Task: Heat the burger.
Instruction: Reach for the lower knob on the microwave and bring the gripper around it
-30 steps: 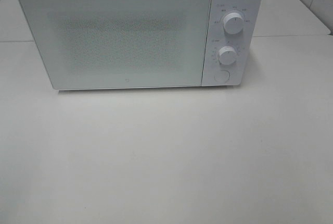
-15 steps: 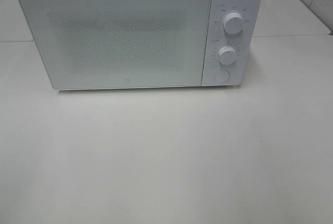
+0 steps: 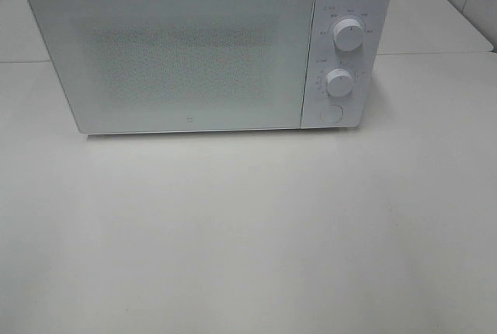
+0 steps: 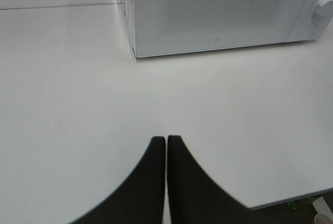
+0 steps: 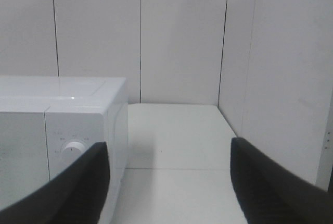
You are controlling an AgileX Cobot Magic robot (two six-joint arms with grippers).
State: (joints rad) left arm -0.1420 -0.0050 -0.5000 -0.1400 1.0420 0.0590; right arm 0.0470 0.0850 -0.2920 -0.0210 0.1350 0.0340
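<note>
While the white microwave sat on the table with its door closed, the left gripper was pressed together and the right gripper spread, empty.

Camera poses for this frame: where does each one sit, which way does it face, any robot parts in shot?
Exterior high: mounted high out front, looking down on the microwave door and the table; no arm shows.
Left wrist: low over the table, facing the left end of the microwave's door; left gripper in frame, fingers together.
Right wrist: by the microwave's control end, facing the panelled wall; right gripper in frame, fingers wide apart, nothing between.
Shared: all three show the microwave.
</note>
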